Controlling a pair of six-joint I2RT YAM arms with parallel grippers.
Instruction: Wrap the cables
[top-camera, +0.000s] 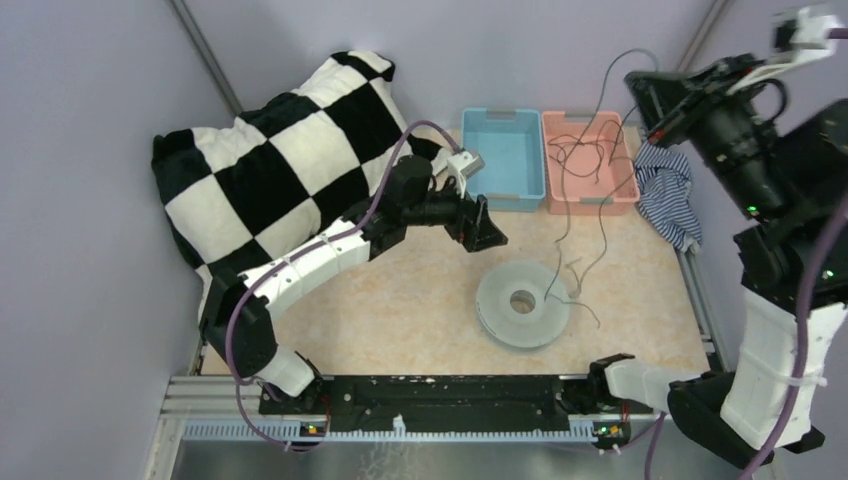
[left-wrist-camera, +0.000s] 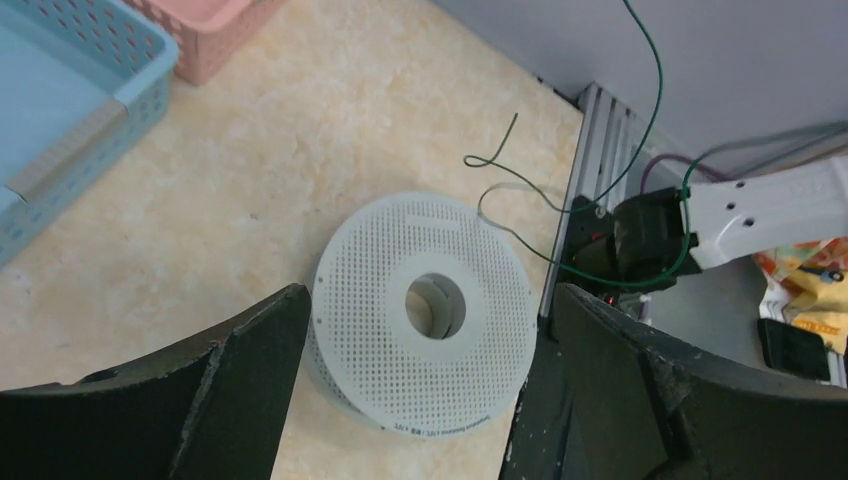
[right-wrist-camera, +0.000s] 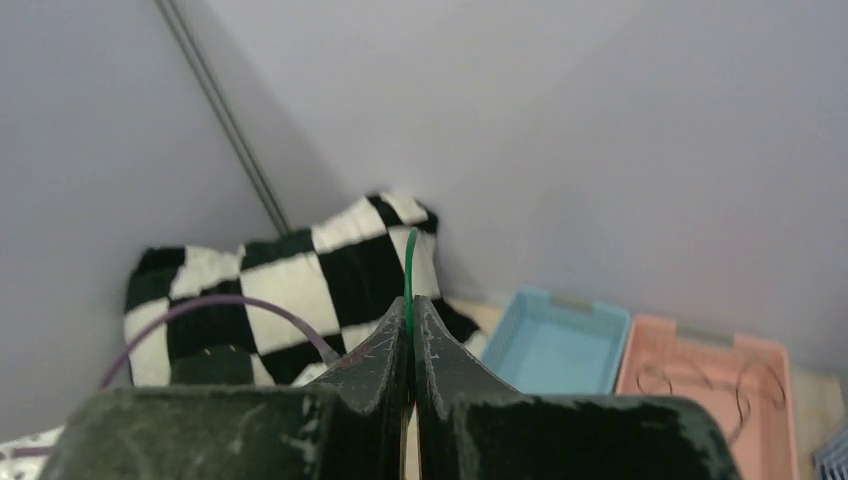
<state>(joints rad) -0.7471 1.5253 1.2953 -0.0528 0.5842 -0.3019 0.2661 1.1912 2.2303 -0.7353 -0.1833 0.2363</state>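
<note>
The right end effector is pinched fully together on a thin cable and held high at 2 o'clock above the surface. A short green tip pokes up past the jaws. From that grip the strand arcs over and drops toward the pale perforated spool, which lies flat at about 5 o'clock. The cable's loose tail curls near the spool's 3 o'clock edge, and I cannot tell whether it touches. More cables lie tangled in the pink bin at 1 o'clock, just beside the blue bin.

The left end effector hangs over the spool with its jaws spread wide, holding nothing. The wrist view frames the spool between its fingers.

The cable looks feather-light and thread-thin, limp yet springy enough to keep its curls. It will probably snag, kink and slip through a loose pinch. The best hold is likely a firm grip close to the free end, with the strand kept taut while it goes round the hub. The spool looks like light plastic and may slide when tugged, so the left arm would do well to steady it at the rim
</note>
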